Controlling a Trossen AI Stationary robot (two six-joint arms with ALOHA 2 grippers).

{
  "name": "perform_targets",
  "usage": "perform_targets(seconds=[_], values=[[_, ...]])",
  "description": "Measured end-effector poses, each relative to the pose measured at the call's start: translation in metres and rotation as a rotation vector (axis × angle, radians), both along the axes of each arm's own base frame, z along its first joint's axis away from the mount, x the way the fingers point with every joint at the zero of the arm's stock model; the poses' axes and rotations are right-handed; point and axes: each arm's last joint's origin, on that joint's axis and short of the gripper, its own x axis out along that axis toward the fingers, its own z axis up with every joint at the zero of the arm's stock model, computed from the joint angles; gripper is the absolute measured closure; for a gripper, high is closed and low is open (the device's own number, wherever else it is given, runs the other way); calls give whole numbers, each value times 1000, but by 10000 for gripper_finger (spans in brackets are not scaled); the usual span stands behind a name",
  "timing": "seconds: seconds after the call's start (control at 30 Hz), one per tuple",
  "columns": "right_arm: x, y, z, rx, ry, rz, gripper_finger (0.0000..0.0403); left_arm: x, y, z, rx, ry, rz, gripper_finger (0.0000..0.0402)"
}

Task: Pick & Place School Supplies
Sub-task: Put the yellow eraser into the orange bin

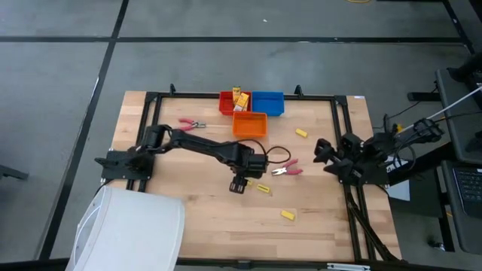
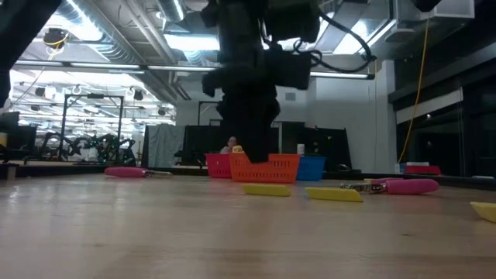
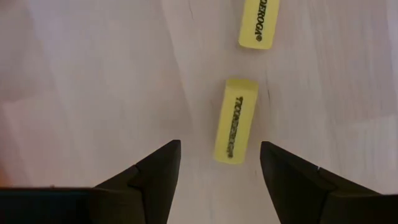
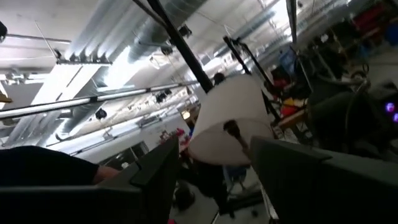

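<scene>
Yellow eraser [image 3: 235, 121], frame centre: I am lowering my open left hand [image 3: 219, 163] astride it, keeping the long sides squared.

In my left wrist view, the farther yellow eraser [image 3: 258, 23] is cut off by the frame edge, its lettering only partly readable. From the low view, my left arm [image 2: 252, 85] hides part of the orange bin [image 2: 267, 168], and the items in the red bin [image 1: 230, 104] are too small to identify.
</scene>
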Motion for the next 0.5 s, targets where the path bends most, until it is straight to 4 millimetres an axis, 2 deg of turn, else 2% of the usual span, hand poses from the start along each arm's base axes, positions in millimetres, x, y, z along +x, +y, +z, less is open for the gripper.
perform_targets(seconds=[0.23,0.5], values=[[2,2,-7,18,92,31,197,5,-12,-18,3,16,-23,187],[0,7,-9,27,112,33,198,9,-12,-33,17,26,6,199]])
